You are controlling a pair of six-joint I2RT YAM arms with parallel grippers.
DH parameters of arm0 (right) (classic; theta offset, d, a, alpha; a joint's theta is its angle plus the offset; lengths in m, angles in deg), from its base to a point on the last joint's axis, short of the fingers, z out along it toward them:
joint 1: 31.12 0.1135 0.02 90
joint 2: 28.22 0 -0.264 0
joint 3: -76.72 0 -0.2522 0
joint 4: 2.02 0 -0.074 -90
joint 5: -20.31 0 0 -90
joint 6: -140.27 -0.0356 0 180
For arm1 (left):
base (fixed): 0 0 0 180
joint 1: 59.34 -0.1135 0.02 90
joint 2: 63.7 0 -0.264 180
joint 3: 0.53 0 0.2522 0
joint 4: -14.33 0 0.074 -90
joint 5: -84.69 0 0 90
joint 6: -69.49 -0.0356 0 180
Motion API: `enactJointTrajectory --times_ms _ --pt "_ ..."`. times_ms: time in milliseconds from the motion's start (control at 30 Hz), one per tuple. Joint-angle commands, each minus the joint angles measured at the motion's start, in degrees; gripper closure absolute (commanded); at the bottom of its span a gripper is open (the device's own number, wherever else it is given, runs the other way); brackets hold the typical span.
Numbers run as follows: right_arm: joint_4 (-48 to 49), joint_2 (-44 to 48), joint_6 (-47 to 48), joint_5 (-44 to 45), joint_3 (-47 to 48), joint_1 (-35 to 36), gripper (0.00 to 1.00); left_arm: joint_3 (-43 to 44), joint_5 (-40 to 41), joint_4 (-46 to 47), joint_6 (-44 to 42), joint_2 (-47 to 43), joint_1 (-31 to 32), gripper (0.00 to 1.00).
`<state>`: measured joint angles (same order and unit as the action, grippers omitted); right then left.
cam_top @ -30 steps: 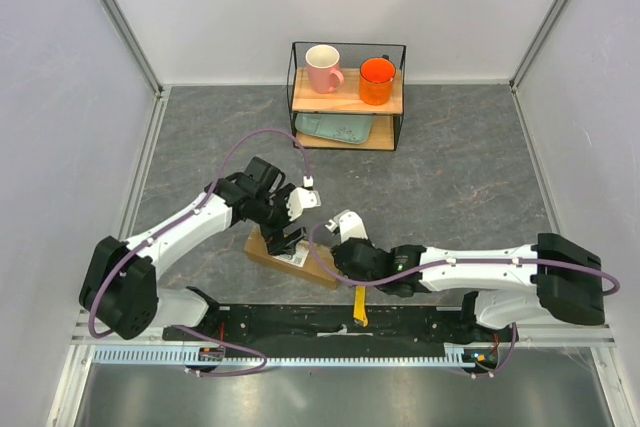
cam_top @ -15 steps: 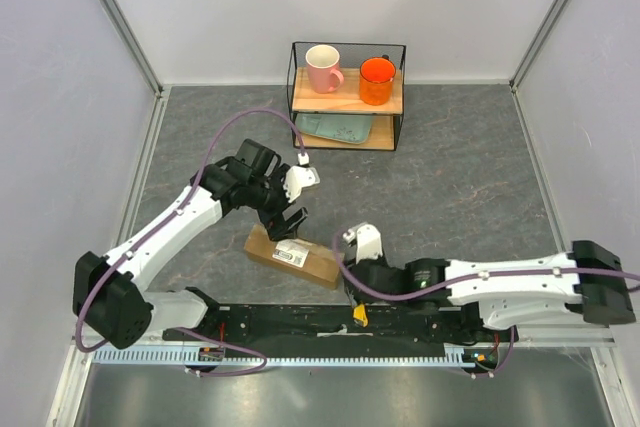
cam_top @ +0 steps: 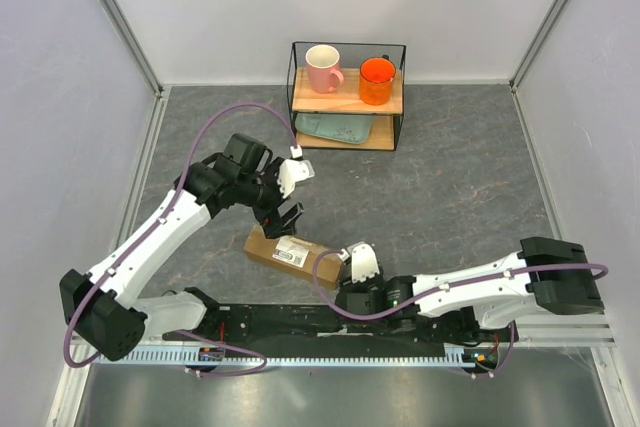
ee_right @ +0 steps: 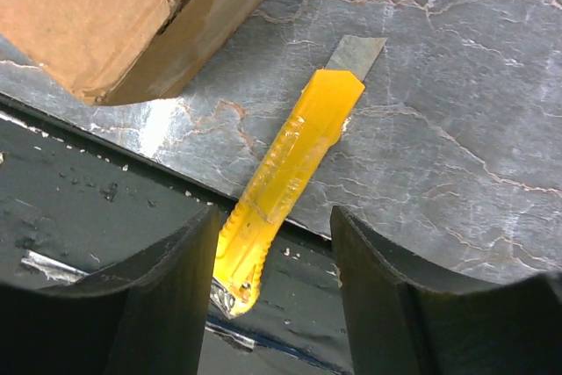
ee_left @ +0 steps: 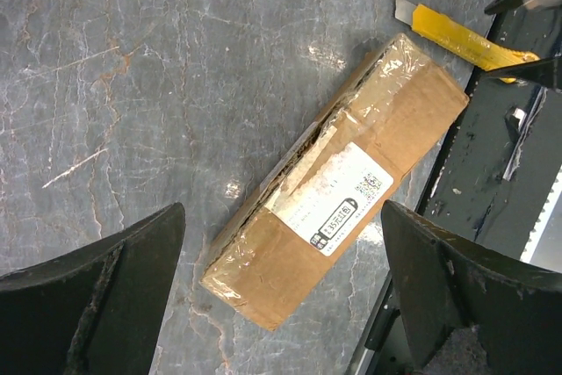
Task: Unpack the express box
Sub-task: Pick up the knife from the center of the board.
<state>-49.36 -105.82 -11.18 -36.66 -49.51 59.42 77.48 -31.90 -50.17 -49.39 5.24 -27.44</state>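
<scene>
We see the flat, taped brown cardboard express box [cam_top: 292, 255] lying closed near the grey table's [cam_top: 450, 177] front edge. The left gripper [cam_top: 288, 215] hangs spread above it. The right gripper [ee_right: 272, 221] is spread over a yellow utility knife [ee_right: 294, 160] beside it.

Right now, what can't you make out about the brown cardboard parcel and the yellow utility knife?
Yellow plastic utility knife: top view, hidden beneath the right gripper.
Brown cardboard parcel: right wrist view, cut off by the top edge.
Its white label: print too small to read.
</scene>
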Motion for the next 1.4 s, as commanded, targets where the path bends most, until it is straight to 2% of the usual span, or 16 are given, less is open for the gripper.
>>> enactJointTrajectory --times_ms 0,267,433,533,633,667,733,767,867,933,1100,1233,1367 --pt "3.61 -2.81 -3.24 1.42 -0.19 0.42 0.41 2.90 -0.92 -0.41 1.99 -2.15 0.00 0.01" --pt "5.02 -8.52 -4.64 0.63 0.33 2.00 0.51 5.09 -0.75 -0.32 3.04 -2.94 0.00 0.01" --pt "1.87 -9.32 -7.27 3.34 1.20 3.58 0.67 6.85 -1.53 -0.06 4.36 -3.82 0.00 0.01" --pt "-5.51 -6.17 -8.85 8.26 4.01 5.52 0.76 6.86 -2.85 0.47 4.63 -4.87 0.00 0.01" --pt "-13.07 1.38 -8.69 12.05 5.86 7.01 0.85 6.86 -6.17 0.73 2.61 -5.93 0.00 0.01" --pt "-14.74 6.80 -8.25 12.31 5.87 7.10 0.87 6.59 -7.06 0.99 1.73 -6.89 0.00 0.01" --pt "-15.37 12.45 -6.85 12.32 5.69 7.10 0.94 6.33 -10.56 1.08 -1.07 -8.12 0.00 0.01" --pt "-15.72 17.78 -5.27 12.05 5.78 7.10 0.95 6.33 -12.15 0.39 -2.48 -9.00 0.09 0.01" --pt "-15.37 25.45 0.42 9.25 7.53 7.10 0.97 7.12 -17.79 -3.30 -8.54 -9.09 0.18 0.00" --pt "-15.37 27.32 3.60 7.05 10.94 7.10 0.99 7.03 -18.93 -5.50 -15.56 -9.71 0.35 0.01" --pt "-15.29 24.26 13.26 3.71 19.92 6.84 1.00 10.98 -16.13 -12.27 -37.68 -13.13 1.93 0.01" --pt "-10.03 20.22 18.20 -4.54 24.93 4.21 1.00 12.57 -16.55 -9.92 -44.85 -15.32 4.30 0.01" --pt "-9.05 16.44 20.05 -14.03 28.98 -2.45 1.00 6.96 -16.74 -2.27 -47.39 -20.95 8.34 0.01"
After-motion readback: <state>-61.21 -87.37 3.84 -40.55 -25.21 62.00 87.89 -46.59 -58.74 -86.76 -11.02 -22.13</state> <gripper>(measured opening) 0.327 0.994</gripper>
